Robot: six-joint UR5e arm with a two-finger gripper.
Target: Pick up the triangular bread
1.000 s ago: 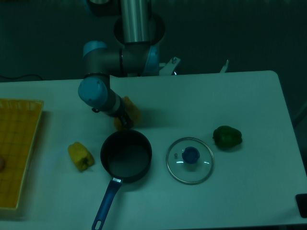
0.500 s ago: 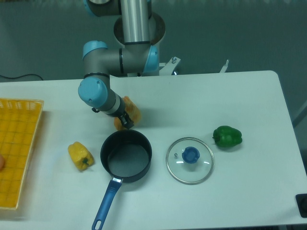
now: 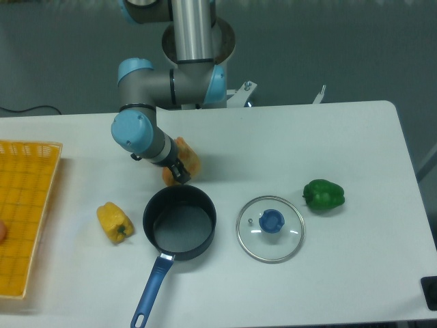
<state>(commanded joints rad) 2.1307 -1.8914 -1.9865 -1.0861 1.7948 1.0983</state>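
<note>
Only 1 view, the fixed camera looking down on the table [image 3: 328,143]. The gripper [image 3: 176,171] is down at the triangular bread [image 3: 186,158], which lies on the table just behind the rim of the black saucepan [image 3: 179,222]. The wrist covers the left part of the bread, so the arm looks set up for a grasp from above and from the left, keeping clear of the pan. Finger state: cannot tell, the wrist body hides the tips (dark bits show at the bread's lower edge, nothing more), so contact is not confirmed either.

Around it: yellow pepper [image 3: 115,222] left of the pan, glass lid [image 3: 270,228] right of it, green pepper [image 3: 323,195] further right, yellow tray [image 3: 27,205] at the left edge.

Against 0.5 s ago: arm, bread and everything else sit in the same spots. My read is a settle or a closing phase, no lift yet.
</note>
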